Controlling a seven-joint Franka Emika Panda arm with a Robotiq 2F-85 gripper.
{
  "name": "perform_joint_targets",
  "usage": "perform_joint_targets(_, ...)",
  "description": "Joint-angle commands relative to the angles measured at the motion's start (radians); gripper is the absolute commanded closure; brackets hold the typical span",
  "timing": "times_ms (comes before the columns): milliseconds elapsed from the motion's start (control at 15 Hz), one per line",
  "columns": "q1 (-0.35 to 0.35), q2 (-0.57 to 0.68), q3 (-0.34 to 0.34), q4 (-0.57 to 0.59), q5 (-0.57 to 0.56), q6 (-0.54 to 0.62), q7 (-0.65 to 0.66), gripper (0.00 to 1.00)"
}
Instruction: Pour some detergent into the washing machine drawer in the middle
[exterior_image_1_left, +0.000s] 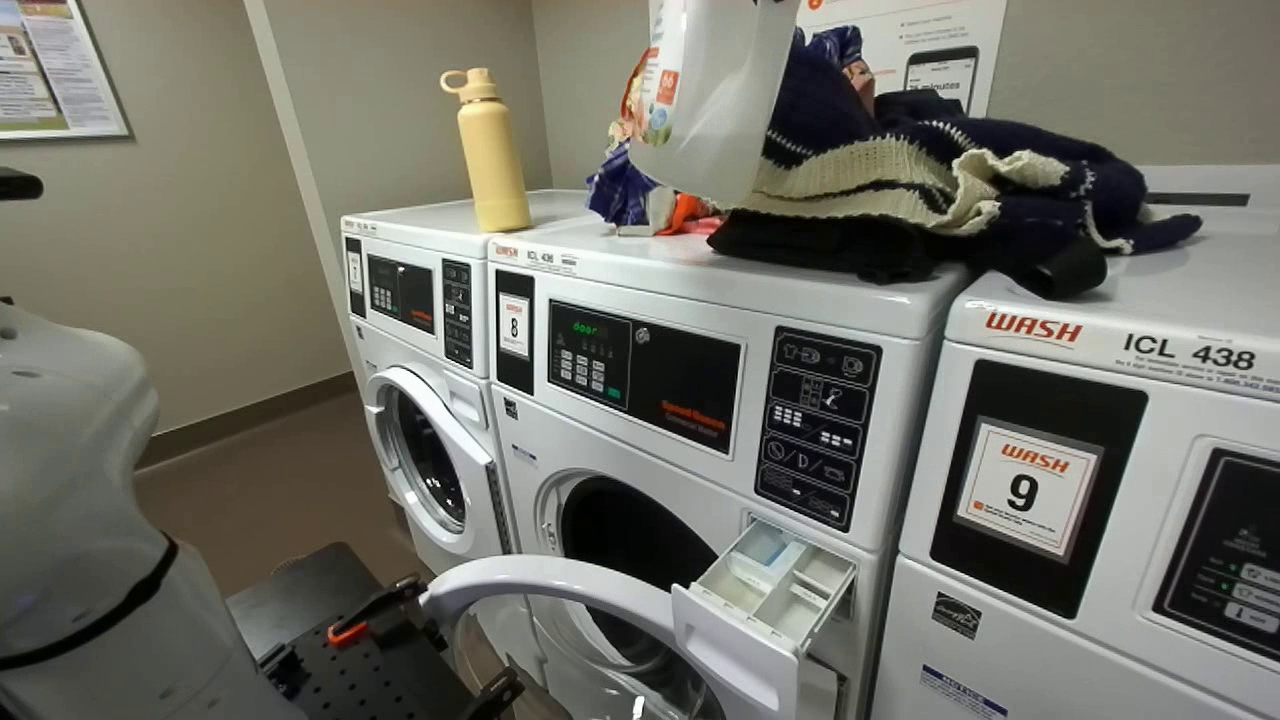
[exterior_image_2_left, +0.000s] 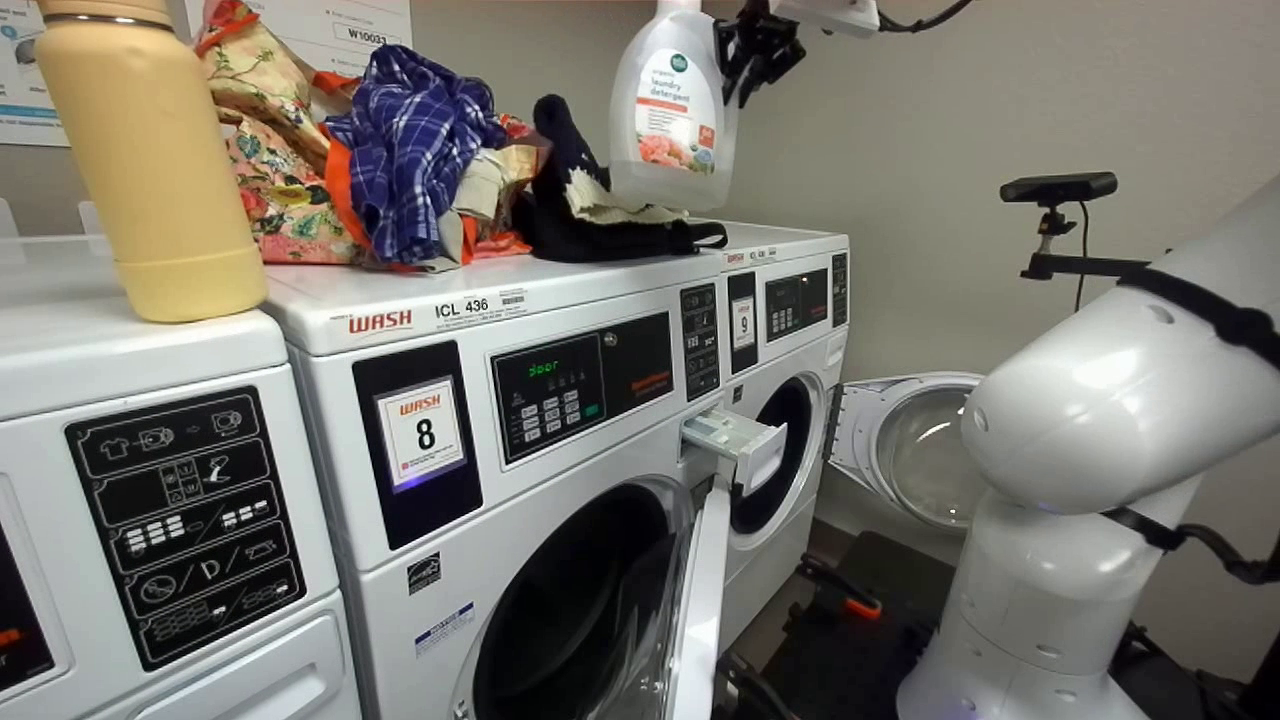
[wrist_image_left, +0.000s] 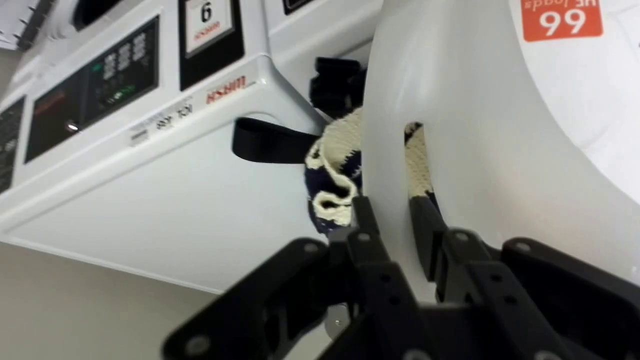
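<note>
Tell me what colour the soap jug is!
The jug is cloudy white, showing best in an exterior view.

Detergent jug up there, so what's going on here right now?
The robot arm has the detergent jug in its tool, gripped by the handle, up in the air and roughly upright. Lower down, washer 8 has its drawer pulled out and its round door open. No pouring shows yet.

In both exterior views I face the washer (exterior_image_1_left: 640, 450) aslant, from opposite sides; my wrist view meets the jug (wrist_image_left: 490, 150) close up.
</note>
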Motion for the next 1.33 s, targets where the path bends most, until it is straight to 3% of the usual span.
perform_joint_targets(0, -0.066, -0.075, -0.011, -0.067, -0.063, -0.012, 0.071, 0.94)
perform_joint_targets(200, -0.114, -0.098, -0.023, -0.136, -0.119, -0.003, 0.077, 0.94)
perform_joint_targets(600, -0.216, -0.100, 0.013, -0.252, -0.338, 0.040, 0.182, 0.94)
perform_joint_targets(1267, -0.201, -0.068, -0.005, -0.335, -0.637, 0.046, 0.195, 0.94)
